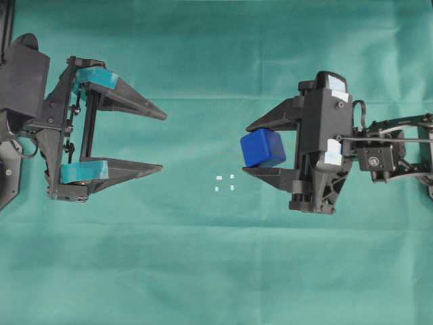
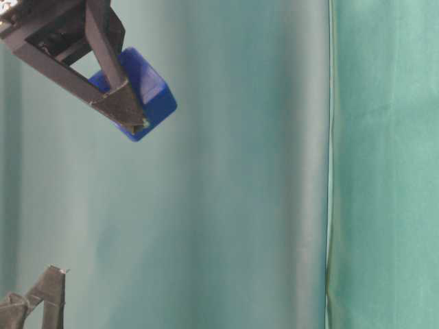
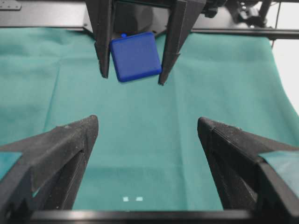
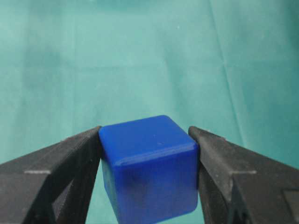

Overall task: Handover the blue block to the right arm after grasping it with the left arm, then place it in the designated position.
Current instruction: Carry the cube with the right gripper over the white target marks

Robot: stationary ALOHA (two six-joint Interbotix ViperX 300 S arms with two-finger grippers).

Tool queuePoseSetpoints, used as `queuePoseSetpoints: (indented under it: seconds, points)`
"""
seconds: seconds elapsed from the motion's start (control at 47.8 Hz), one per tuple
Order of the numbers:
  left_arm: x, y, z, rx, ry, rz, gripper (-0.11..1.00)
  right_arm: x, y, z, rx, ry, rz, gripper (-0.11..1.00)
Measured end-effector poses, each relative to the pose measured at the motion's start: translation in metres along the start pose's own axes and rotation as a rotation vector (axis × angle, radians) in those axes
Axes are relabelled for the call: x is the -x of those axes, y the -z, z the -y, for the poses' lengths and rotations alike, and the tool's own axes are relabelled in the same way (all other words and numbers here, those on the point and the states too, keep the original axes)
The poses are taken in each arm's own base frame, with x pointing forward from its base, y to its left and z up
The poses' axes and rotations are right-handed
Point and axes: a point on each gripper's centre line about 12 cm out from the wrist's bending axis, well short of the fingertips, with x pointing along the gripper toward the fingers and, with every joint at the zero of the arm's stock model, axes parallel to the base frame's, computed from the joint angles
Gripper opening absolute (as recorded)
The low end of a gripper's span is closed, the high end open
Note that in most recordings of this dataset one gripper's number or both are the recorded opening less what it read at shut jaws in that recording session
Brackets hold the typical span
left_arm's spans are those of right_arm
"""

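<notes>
From overhead we see the right gripper (image 1: 252,149) clamped on the blue block (image 1: 263,148), which hangs in the air well apart from the left gripper (image 1: 161,140); that one stands wide and holds nothing. The designated position (image 1: 224,183), 4 tiny white marks on the green cloth (image 1: 216,271), lies between the 2 arms, near the block and lower in the frame.

At table level the block (image 2: 147,92) rides high above the cloth, tilted, with 1 black finger across its near face.

Through the left wrist camera the block (image 3: 136,56) sits squarely between the 2 right fingers (image 3: 103,46), turned a little off level. The left fingers (image 3: 56,154) frame the bottom of the view, spread. 2 of the white marks (image 3: 132,199) show on the cloth below.

Through the right wrist camera the block (image 4: 149,168) fills the gap, fingers pressing 2 opposite flat faces. We judge it rigid, light and glossy, so likely a bit slippery; its rounded edges give little purchase, and flat opposite faces, as held here, are the place to take it. Set down tilted, it might tip or roll off the marks.
</notes>
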Motion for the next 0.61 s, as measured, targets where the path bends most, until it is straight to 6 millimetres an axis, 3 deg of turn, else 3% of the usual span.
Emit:
queuePoseSetpoints:
  seconds: [0.314,0.606]
  points:
    - [0.0,0.0,0.0,0.0,0.0,0.0,1.0,-0.002,0.001,0.0,0.005,0.002,-0.006,0.61]
    - [0.0,0.0,0.0,0.0,0.0,-0.002,1.0,-0.035,0.022,-0.005,0.022,-0.002,-0.071,0.61]
